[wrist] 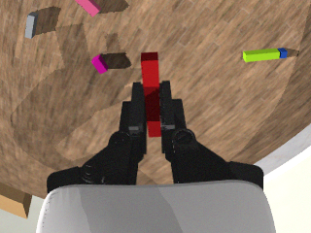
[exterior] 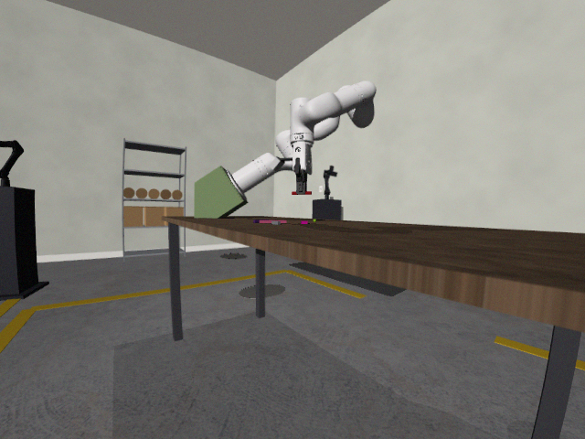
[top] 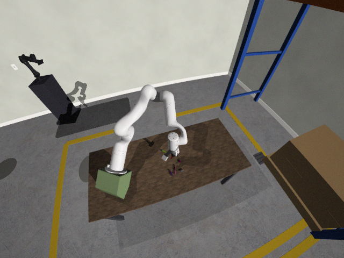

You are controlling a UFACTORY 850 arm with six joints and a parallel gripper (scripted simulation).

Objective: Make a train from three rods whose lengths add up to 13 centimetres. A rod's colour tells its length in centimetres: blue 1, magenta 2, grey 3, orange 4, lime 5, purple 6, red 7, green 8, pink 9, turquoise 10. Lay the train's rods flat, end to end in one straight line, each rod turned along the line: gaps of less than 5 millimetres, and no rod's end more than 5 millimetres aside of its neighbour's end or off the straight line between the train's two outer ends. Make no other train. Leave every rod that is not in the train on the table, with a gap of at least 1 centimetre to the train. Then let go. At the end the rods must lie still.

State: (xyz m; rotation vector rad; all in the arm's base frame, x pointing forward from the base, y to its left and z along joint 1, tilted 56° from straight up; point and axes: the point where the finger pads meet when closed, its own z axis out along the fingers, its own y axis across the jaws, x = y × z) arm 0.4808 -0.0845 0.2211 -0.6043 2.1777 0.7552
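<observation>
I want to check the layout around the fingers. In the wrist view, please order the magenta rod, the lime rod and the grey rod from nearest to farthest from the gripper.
The gripper holds the red rod above the table.
1. Magenta rod: just left of the red rod's far end.
2. Lime rod: out to the right, a blue rod at its end.
3. Grey rod: far upper left.
</observation>
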